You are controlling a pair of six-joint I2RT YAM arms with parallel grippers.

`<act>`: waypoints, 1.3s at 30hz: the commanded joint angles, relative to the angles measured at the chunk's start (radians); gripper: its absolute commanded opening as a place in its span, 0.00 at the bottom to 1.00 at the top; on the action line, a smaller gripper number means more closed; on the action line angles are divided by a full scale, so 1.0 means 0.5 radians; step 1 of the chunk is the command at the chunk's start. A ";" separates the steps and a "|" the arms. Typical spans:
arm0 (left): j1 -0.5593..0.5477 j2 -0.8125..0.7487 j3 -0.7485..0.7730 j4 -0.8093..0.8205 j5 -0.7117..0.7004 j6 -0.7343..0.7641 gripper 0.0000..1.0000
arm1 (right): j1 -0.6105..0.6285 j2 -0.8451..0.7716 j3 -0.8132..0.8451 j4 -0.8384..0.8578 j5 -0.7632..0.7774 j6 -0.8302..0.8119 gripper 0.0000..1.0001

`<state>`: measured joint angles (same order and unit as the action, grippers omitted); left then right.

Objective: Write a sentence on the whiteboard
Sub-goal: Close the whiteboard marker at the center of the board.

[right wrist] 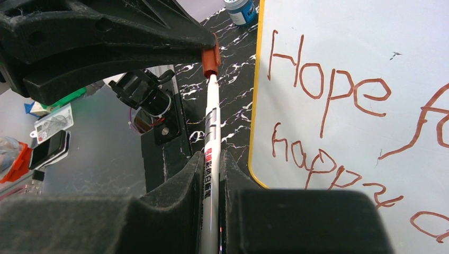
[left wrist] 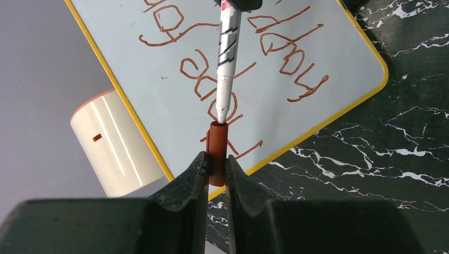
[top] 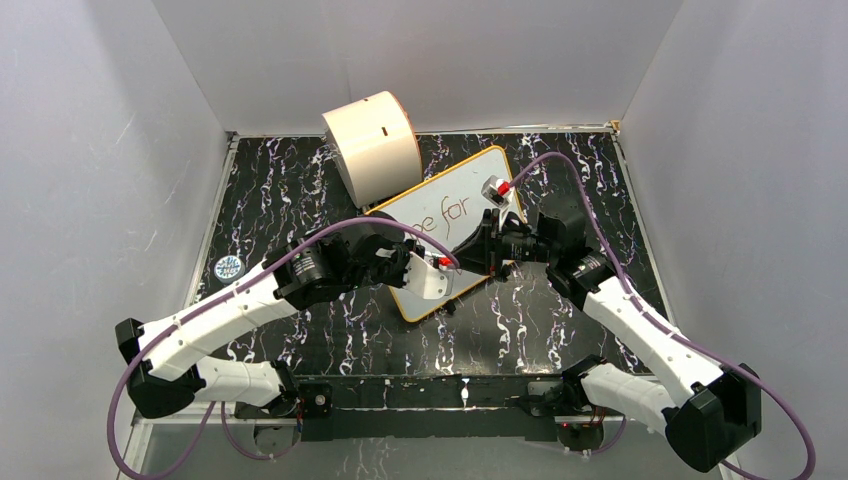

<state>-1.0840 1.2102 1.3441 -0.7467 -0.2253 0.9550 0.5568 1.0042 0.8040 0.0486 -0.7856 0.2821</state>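
From above, we see the whiteboard [top: 478, 180] lying askew on the black marbled counter [top: 560, 310]. Its near half is covered by both arms, so of the sentence [top: 440, 214] only "pe for" can be read. Each arm reaches in high from its own side with the elbow folded back. The left pincer [top: 425, 266] and the right pincer [top: 470, 250] meet nose to nose over the board's near edge, and their jaws are too small here to judge. A cream drum [top: 372, 145] stands beyond the left pincer, at the board's far corner. A small silver and red thing [top: 495, 188] beyond the right pincer we cannot identify. From the left wrist, the left pincer is pressed together on a red-brown cap [left wrist: 217, 151], whose open mouth faces away from it. Straight ahead, a white marker [left wrist: 226, 63] brings its tip to that mouth, though we cannot tell whether it is inside. The marker's far end is cut off at the top edge, and the lettering behind it reads upside down. From the right wrist, the right pincer pinches the marker's barrel, whose rear is cut off at the bottom edge. The board lies to this pincer's right, showing "Hope f" over "happy", with the rest cut off. A small blue container [right wrist: 239, 9] far ahead is clipped by the top edge.
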 commanded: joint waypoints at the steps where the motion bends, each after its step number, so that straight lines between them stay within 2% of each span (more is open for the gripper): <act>1: -0.019 0.014 0.094 -0.027 0.064 0.022 0.00 | 0.002 0.004 0.097 0.099 -0.049 0.000 0.00; 21: -0.052 0.052 0.090 -0.021 0.218 -0.022 0.00 | 0.003 -0.004 0.045 0.256 -0.106 0.061 0.00; 30: -0.175 0.206 0.272 -0.001 0.278 0.020 0.00 | 0.001 0.064 0.052 0.352 -0.128 0.131 0.00; 39: -0.255 0.223 0.240 0.160 0.378 0.042 0.00 | 0.006 0.111 0.000 0.534 -0.209 0.247 0.00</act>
<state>-1.1549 1.3079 1.4414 -0.8021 -0.2115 0.9627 0.5438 1.0439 0.8009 0.1349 -0.8680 0.3634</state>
